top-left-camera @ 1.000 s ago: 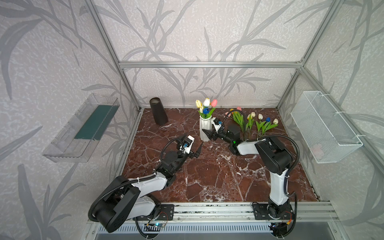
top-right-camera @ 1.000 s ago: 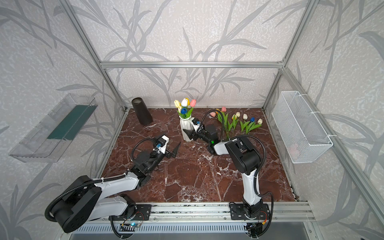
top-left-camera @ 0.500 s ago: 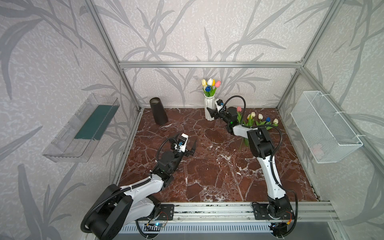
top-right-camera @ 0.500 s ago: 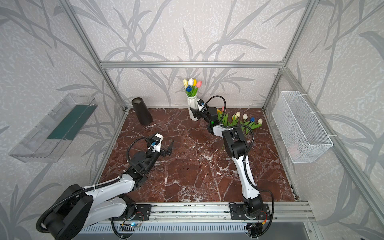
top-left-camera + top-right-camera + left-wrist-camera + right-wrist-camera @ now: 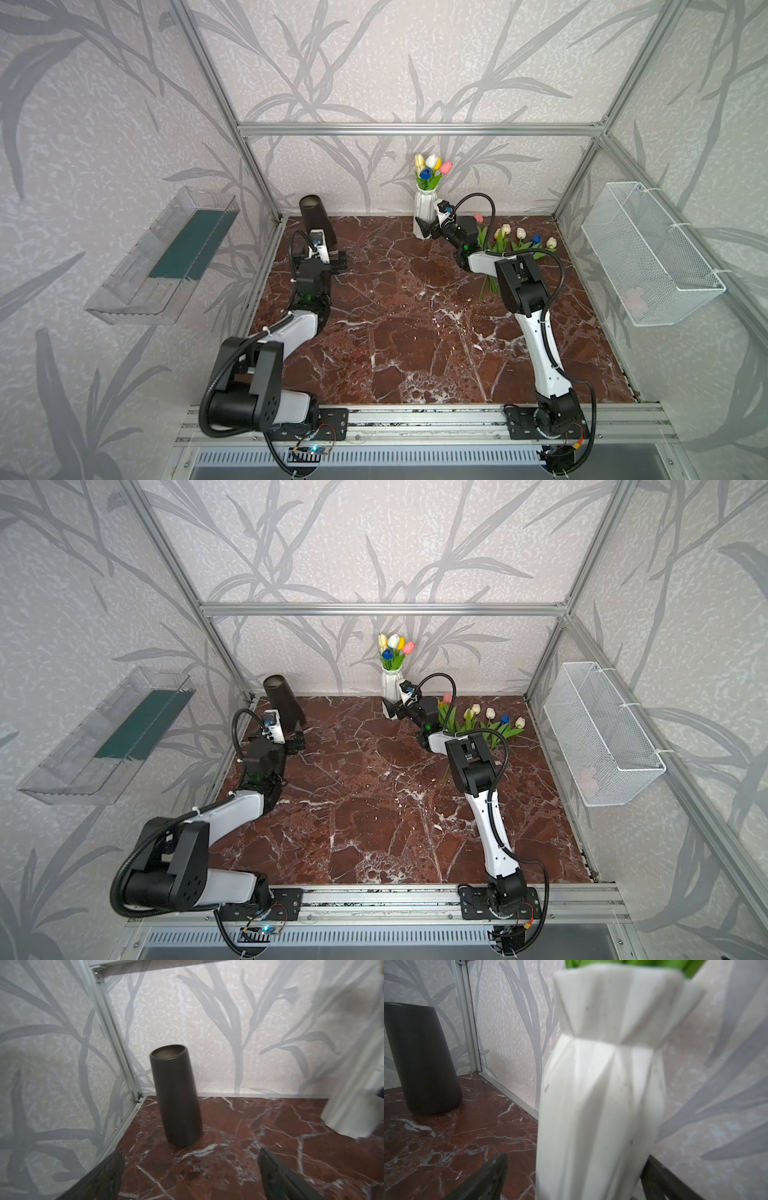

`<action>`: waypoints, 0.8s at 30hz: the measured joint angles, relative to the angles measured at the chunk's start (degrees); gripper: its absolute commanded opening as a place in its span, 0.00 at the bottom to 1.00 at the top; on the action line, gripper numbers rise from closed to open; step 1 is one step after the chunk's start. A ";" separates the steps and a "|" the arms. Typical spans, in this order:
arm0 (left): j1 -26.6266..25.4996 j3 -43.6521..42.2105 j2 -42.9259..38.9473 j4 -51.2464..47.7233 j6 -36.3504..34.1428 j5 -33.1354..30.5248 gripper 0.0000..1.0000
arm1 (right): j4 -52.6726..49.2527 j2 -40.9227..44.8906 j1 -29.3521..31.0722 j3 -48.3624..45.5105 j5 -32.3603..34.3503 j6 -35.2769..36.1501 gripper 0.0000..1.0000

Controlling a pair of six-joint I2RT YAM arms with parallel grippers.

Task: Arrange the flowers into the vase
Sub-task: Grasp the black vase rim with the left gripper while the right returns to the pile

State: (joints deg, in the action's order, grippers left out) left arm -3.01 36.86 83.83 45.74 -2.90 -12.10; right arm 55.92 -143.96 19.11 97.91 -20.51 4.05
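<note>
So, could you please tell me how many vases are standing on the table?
2. A dark cylindrical vase, no flowers showing in it, stands near the back left corner; a white faceted vase holding tulips stands at the back wall, near the middle.

**Soft, even light; blur up close**

Both top views are bright, evenly lit and sharp. The arms cast only faint shadows on the glossy counter. In the right wrist view the white vase is out of focus. The left wrist view smears at one edge, while the dark vase is crisp.
</note>
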 measured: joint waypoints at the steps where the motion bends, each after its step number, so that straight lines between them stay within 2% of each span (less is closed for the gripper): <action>1: 1.53 2.43 2.80 -0.48 0.17 0.39 0.99 | 0.61 0.31 0.00 -1.03 0.09 -0.20 0.99; 5: 6.10 12.50 14.14 -3.10 0.50 3.06 0.99 | 2.89 2.51 -0.02 -6.12 -0.17 -1.29 0.99; 9: 7.67 21.46 21.53 -6.80 0.46 5.53 1.00 | 5.55 5.77 -0.11 -11.89 -0.55 -2.45 0.99; 17: 7.96 34.14 30.67 -9.51 -1.09 9.94 1.00 | 12.48 13.79 -0.11 -22.53 -1.07 -4.20 0.99; 24: 8.35 42.05 38.34 -11.34 -1.42 9.90 1.00 | 17.49 22.49 -0.13 -31.47 -0.96 -6.03 0.99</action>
State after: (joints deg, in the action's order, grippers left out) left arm 5.34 78.91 122.17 34.39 -4.32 -2.20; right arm 73.41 -121.47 18.98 66.43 -21.47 -1.98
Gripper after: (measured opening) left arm 0.995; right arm 0.991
